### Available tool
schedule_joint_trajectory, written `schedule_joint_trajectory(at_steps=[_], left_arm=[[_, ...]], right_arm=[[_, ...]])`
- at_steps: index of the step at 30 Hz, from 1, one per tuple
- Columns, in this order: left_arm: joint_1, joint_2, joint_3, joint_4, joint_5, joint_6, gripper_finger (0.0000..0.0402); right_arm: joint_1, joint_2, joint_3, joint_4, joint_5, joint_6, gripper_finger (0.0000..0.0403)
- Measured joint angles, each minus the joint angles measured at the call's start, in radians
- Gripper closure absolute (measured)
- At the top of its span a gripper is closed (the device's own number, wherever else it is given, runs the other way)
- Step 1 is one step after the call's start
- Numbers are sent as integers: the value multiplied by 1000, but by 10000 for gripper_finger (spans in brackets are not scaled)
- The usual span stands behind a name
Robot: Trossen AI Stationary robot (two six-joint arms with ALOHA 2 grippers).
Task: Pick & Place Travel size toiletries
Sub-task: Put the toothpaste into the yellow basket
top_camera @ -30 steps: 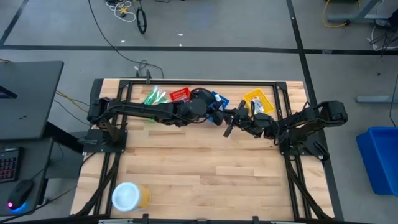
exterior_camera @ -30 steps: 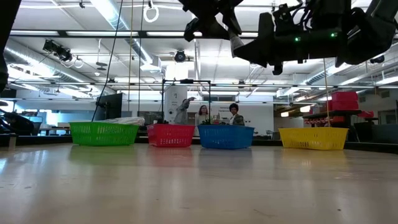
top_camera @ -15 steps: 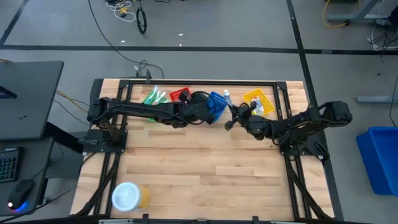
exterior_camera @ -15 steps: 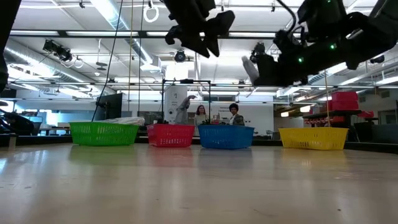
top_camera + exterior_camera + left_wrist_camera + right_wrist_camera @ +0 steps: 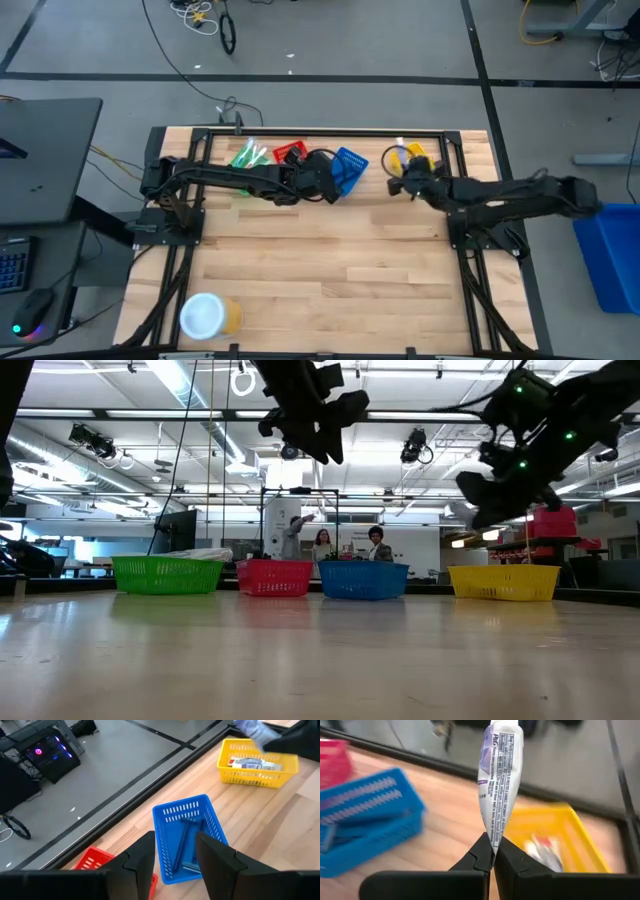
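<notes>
- Claw status, right: the right claw point(image 5: 492, 851) is pinched fully closed on the crimped end of a white toothpaste tube point(image 5: 500, 775). The grip sits at the flat seam, likely because that is the thinnest, firmest part; the tube body stands clear of the fingers.
- Check position in the high view: the right claw point(image 5: 405, 180) hangs above the yellow basket point(image 5: 418, 155) near the far right corner of the surface, consistent with a drop into that basket.
- Note that the yellow basket point(image 5: 560, 837) already holds similar white tubes point(image 5: 543, 851), so you can judge it to be the bin for tubes.
- Claw status, left: the left claw point(image 5: 174, 856) has its fingers parted and holds nothing. It waits above the far edge of the surface, between the red basket point(image 5: 289, 153) and the blue basket point(image 5: 349, 167).
- Observe that the blue basket point(image 5: 189, 836) holds dark blue razors point(image 5: 184, 845), sorted by type.
- Observe that the green basket point(image 5: 248, 156) at the far left holds items too small to identify.
- Disregard the jar point(image 5: 209, 316) at the near left edge.
</notes>
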Motion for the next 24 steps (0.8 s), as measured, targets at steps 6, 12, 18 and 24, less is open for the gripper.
schedule_joint_trajectory(at_steps=[6, 12, 18, 24], left_arm=[[0, 0, 0, -8, 0, 3, 253], [0, 0, 0, -7, -3, 4, 253], [0, 0, 0, -14, 19, 135, 253], [-6, -1, 0, -65, 68, 173, 253]], right_arm=[[-153, -84, 5, -323, -218, 222, 389], [-233, -67, -7, -305, -264, 202, 389], [-274, -63, -9, -286, -348, 197, 377], [-287, -63, -9, -293, -374, 193, 338]])
